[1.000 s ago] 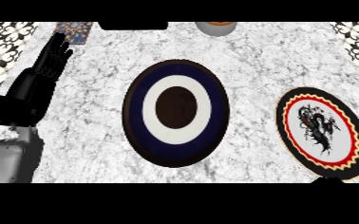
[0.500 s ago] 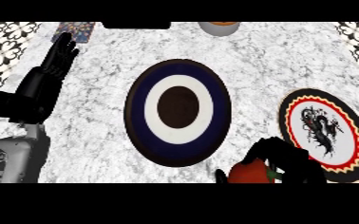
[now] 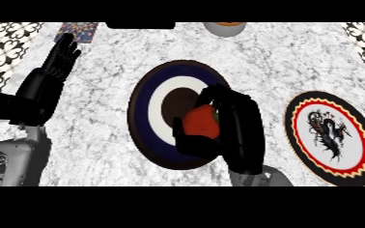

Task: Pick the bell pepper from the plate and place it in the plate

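A red bell pepper (image 3: 200, 120) is held in my right hand (image 3: 235, 130), whose fingers and thumb curl round it. The hand and pepper hover over the right half of a dark blue plate (image 3: 146, 121) with a white ring and brown centre, in the middle of the counter. A second plate (image 3: 328, 135), red-rimmed with a black dragon figure on white, lies at the right with nothing on it. My left hand (image 3: 46, 79) rests open at the left edge, fingers pointing up.
A small bowl (image 3: 224, 27) sits at the counter's far edge, partly cut off. A patterned tile (image 3: 78, 30) lies at the far left. The counter is white-grey marble.
My right hand, holding the pepper, has moved from the lower right edge up and left, now over the blue plate. The left hand has stayed put.
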Controlling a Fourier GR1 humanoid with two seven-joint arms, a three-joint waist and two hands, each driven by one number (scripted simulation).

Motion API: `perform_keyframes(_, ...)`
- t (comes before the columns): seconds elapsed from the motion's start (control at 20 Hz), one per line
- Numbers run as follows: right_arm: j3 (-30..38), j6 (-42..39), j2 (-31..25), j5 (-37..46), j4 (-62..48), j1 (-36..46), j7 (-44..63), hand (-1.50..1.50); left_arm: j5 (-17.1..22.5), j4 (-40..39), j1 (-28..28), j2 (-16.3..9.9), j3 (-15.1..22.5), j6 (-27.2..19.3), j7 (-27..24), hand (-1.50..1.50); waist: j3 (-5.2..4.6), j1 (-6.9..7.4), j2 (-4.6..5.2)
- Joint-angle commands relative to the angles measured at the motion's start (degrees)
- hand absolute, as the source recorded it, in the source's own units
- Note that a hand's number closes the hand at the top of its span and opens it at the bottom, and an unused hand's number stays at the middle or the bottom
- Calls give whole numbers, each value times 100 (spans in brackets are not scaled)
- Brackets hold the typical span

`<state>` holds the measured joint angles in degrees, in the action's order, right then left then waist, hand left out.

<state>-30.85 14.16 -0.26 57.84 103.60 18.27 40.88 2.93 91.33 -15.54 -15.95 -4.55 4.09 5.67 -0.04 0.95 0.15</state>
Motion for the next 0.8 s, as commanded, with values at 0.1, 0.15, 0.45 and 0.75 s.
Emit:
perform_keyframes(0.1, -481, 1106, 26, -147, -2020, 1237, 573, 150, -107, 90, -206, 103, 72, -90, 230, 0, 4, 8, 0)
perform_keyframes(0.15, -71, 677, 26, -299, -1982, 1189, 193, 150, -48, 312, 156, 102, 38, -21, 298, 0, 5, -25, -11)
perform_keyframes(0.45, -344, 2023, 26, -1543, -3477, 2078, 487, -150, -208, 31, -222, 159, 137, -53, 220, 0, 6, 68, 19)
perform_keyframes(0.75, -696, 2804, 26, -3024, -4345, 2767, -417, -150, -94, 99, -237, 63, -32, 49, 282, 0, 8, 139, 24)
